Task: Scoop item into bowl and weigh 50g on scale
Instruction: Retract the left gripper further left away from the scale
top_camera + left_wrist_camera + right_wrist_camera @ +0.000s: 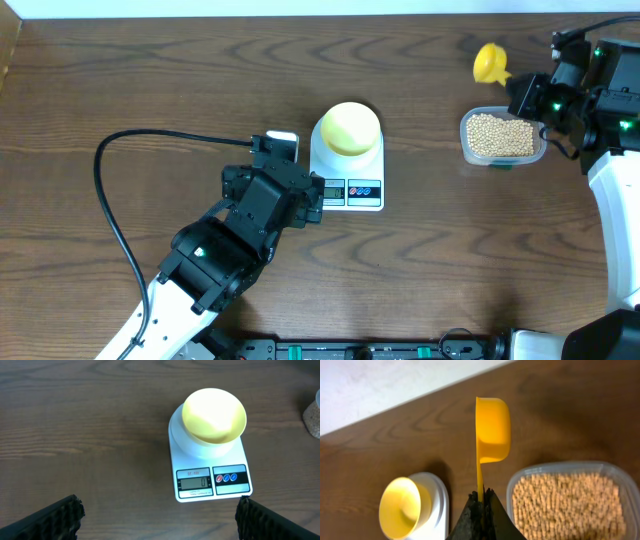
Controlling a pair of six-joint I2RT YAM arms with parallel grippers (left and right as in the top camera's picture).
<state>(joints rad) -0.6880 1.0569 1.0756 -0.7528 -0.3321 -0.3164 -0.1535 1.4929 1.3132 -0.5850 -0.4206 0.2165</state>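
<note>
- Worktop: brown wood grain. It carries the scale and the tub.
- Scale: white, near the middle of the worktop. The display end faces the near edge, and the display reads 0.
- Bowl: small, pale yellow, upright on the round platform at the scale's far end. It is empty; the left wrist view shows only its bare inner surface.
- Tub: clear plastic with rounded corners, standing toward the right edge and well apart from the scale. It has no lid.
- Beans: small, round and beige. They all lie in the tub, covering its bottom in a thick layer.
- Scoop: bright yellow with a long handle. Its cup sits between the tub and the far edge, held clear of the worktop. The cup is seen edge-on from the right wrist, so its contents cannot be made out.
- Right gripper: over the tub's far right corner. The fingers are pressed together, pinching the thin scoop handle.
- Left gripper: just beside the scale's near left corner. The fingers are spread wide with nothing between them, and they are aimed at the scale and bowl.
- Black cable: loops across the left part of the worktop to the left arm.
</note>
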